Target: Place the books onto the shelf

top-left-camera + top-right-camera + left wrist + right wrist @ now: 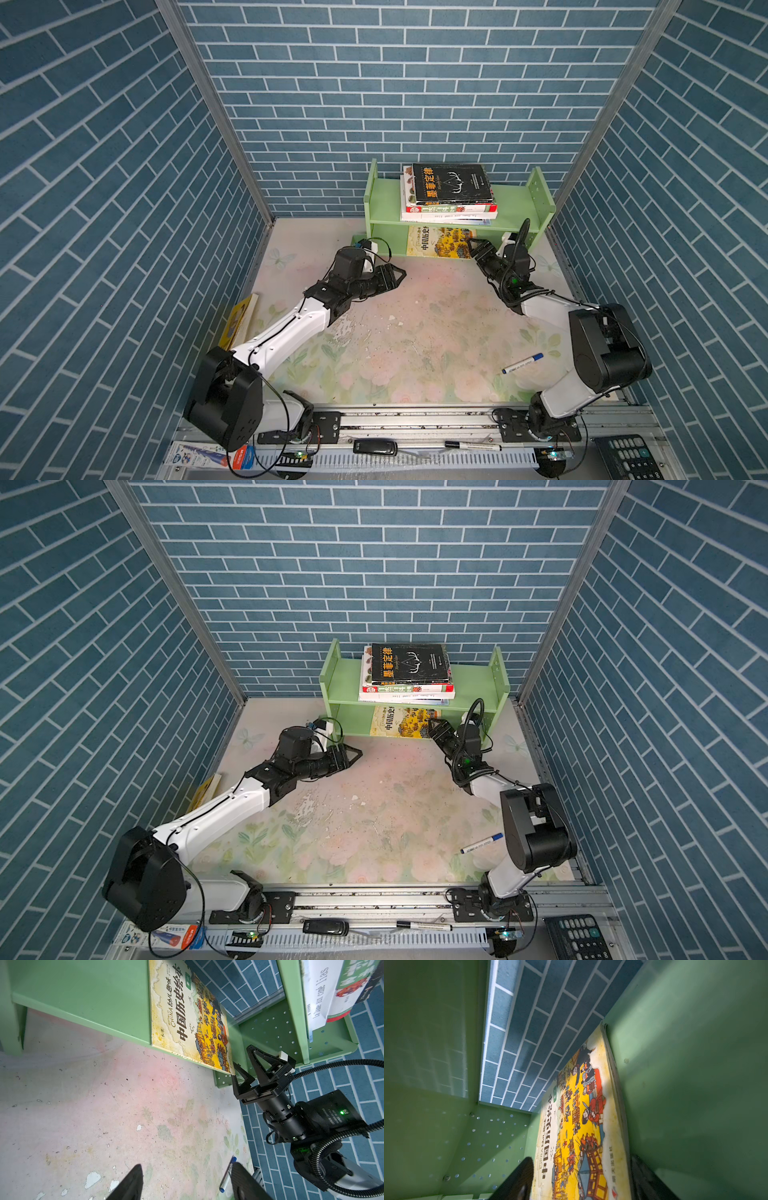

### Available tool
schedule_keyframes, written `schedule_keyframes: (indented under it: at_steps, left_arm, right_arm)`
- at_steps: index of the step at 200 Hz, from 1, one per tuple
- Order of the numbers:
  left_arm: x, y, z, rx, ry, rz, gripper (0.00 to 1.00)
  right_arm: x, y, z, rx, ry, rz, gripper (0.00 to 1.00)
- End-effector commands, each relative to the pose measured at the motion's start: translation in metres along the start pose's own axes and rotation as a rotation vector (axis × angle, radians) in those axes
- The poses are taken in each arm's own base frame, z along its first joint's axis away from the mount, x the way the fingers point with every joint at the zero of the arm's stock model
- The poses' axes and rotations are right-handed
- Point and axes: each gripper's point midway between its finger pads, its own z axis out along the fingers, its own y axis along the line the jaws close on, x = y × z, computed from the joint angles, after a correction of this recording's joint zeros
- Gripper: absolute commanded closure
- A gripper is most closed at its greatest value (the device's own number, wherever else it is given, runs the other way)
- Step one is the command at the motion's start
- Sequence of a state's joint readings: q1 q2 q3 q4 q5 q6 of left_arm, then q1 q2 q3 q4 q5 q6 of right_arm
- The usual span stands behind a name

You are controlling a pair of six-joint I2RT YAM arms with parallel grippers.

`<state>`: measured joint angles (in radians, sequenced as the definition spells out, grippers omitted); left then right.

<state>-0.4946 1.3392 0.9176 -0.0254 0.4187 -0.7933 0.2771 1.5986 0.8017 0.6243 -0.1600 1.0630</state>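
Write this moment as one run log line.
left gripper open, empty | right gripper open | yellow illustrated book on shelf lower tier

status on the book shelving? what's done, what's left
Done: a stack topped by the black book lies on the shelf's upper tier, and the yellow illustrated book lies flat on the lower tier. In hand: nothing; the right gripper is open at that book's corner, the left gripper open over the table. Left: one yellow book leaning against the left wall.
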Motion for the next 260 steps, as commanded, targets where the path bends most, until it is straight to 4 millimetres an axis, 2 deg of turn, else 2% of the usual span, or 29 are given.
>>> schedule_keyframes:
  at_steps: [1, 27, 60, 82, 103, 122, 136, 151, 170, 186, 208, 217, 247, 260]
  left_arm:
    - [-0.002, 0.0, -0.004, 0.002, -0.017, 0.011, 0.31]
    - [-0.002, 0.001, -0.004, 0.002, -0.015, 0.01, 0.31]
    - [-0.003, -0.001, -0.004, 0.007, -0.016, 0.011, 0.31]
    - [-0.006, -0.008, -0.006, 0.022, -0.021, 0.032, 0.31]
    - [-0.014, -0.021, -0.014, 0.044, -0.037, 0.08, 0.31]
    - [-0.023, -0.037, -0.023, 0.065, -0.057, 0.124, 0.28]
    - [-0.033, -0.049, -0.03, 0.07, -0.076, 0.157, 0.27]
    - [-0.046, -0.063, -0.034, 0.074, -0.098, 0.193, 0.26]
    - [-0.068, -0.083, -0.039, 0.068, -0.137, 0.251, 0.23]
    - [-0.09, -0.096, -0.037, 0.047, -0.176, 0.295, 0.21]
    - [-0.118, -0.095, -0.029, -0.032, -0.241, 0.313, 0.14]
    - [-0.128, -0.097, -0.025, -0.038, -0.265, 0.318, 0.08]
    - [-0.156, -0.11, -0.011, -0.032, -0.319, 0.326, 0.05]
    - [-0.166, -0.114, -0.008, -0.023, -0.341, 0.325, 0.02]
  right_arm:
    - [0.002, -0.013, -0.006, 0.103, 0.003, -0.055, 0.19]
    - [-0.002, -0.018, -0.013, 0.147, -0.01, -0.081, 0.18]
    - [-0.006, -0.01, -0.025, 0.146, -0.018, -0.127, 0.2]
    - [-0.006, 0.008, -0.034, 0.103, -0.002, -0.172, 0.22]
    - [0.007, 0.033, -0.048, 0.035, 0.07, -0.26, 0.23]
    - [0.018, 0.059, -0.067, -0.022, 0.115, -0.355, 0.24]
    - [0.017, 0.076, -0.083, -0.062, 0.117, -0.399, 0.24]
    - [0.006, 0.095, -0.1, -0.084, 0.089, -0.45, 0.22]
    - [-0.016, 0.119, -0.113, -0.084, 0.027, -0.511, 0.14]
    - [-0.034, 0.135, -0.114, -0.077, -0.026, -0.554, 0.08]
    - [-0.055, 0.153, -0.107, -0.084, -0.069, -0.567, 0.07]
    - [-0.064, 0.156, -0.102, -0.084, -0.079, -0.561, 0.07]
    - [-0.097, 0.157, -0.091, -0.074, -0.139, -0.471, 0.06]
    - [-0.111, 0.156, -0.093, -0.087, -0.17, -0.434, 0.02]
